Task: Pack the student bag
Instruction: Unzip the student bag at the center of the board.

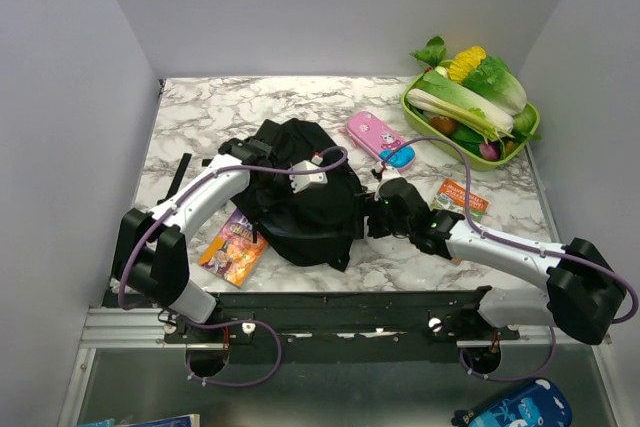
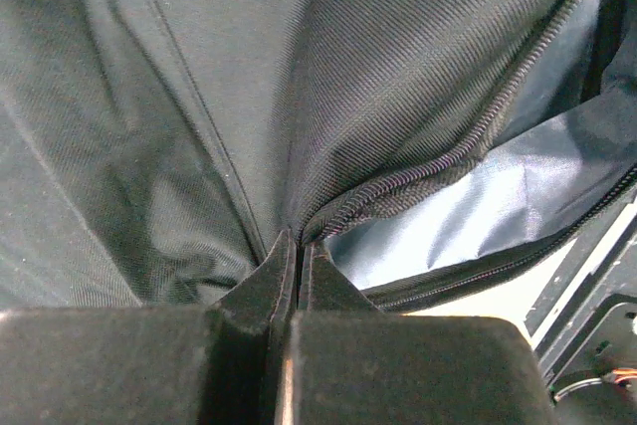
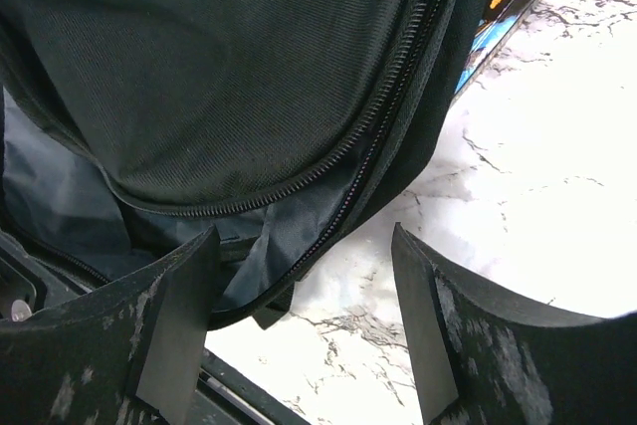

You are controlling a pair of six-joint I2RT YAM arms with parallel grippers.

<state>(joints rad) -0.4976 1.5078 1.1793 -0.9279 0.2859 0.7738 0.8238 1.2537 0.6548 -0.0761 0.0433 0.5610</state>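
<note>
Fabric of the student bag (image 1: 300,209) was pinched by the closed left gripper (image 2: 297,264). The right gripper (image 3: 304,246) was spread empty beside the bag.

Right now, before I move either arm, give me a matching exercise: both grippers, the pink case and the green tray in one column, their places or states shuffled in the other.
1. left gripper
2. right gripper
3. pink case
4. green tray

A. far right corner of the table
B. open, at the student bag zipper edge
C. shut on bag fabric
D. between bag and tray

Pairs: 1-C, 2-B, 3-D, 4-A.
</note>
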